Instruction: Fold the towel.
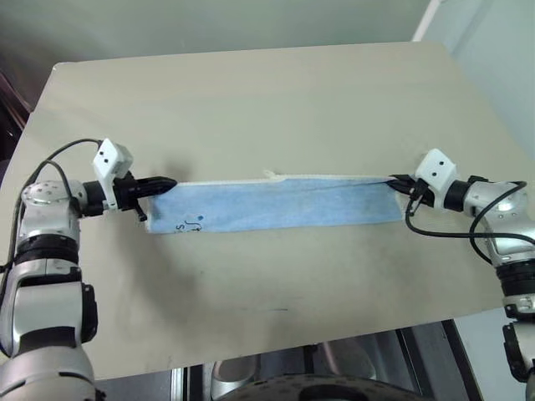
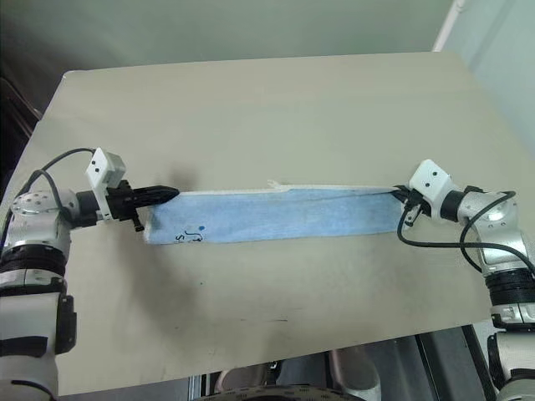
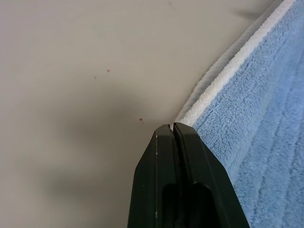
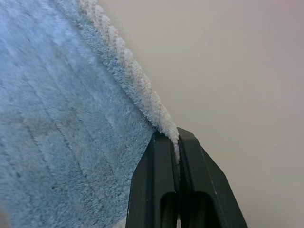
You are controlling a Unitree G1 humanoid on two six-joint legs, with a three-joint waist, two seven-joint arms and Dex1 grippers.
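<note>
Light-blue terry with a cream trim: the towel [image 1: 276,205] lies as a long narrow band across the middle of the table [image 1: 251,92], its small dark mark near my left end. I have both corners of the far trimmed edge pinched. My left gripper [image 1: 164,185] is clenched on the corner at the towel's left end, and the left wrist view shows the two black fingers [image 3: 164,156] pressed together right where the white cord meets them. My right gripper [image 1: 399,184] is clamped on the opposite corner, with trim caught between its fingers [image 4: 190,161].

I judge I am mid-fold: the cloth hangs taut between my hands, already doubled lengthwise, with the far edge lifted slightly off the table. Next I need to release both corners at the far side, where the trimmed edges already meet, leaving the band where it lies. Uneven pull would skew the band.
</note>
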